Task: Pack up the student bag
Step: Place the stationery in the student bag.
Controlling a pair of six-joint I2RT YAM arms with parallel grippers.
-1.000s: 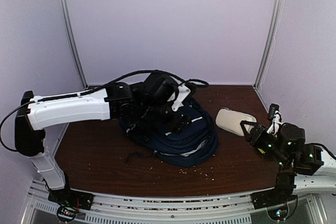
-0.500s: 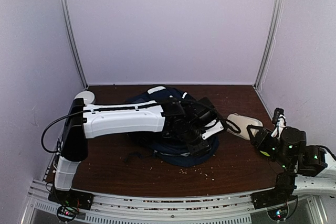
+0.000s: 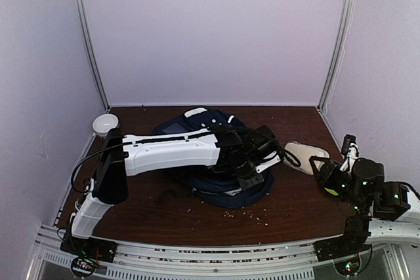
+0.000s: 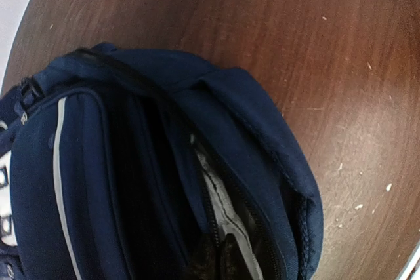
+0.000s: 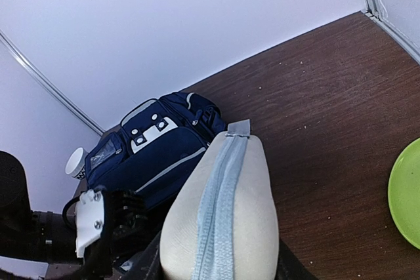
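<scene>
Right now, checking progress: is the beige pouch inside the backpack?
No, the pouch sits outside the backpack, in the right gripper.

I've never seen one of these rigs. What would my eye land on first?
The big navy student bag lying mid-table, with the long white left arm stretched across it. At the right, the right pincer holds a cream zipped pouch just beside the bag.
</scene>
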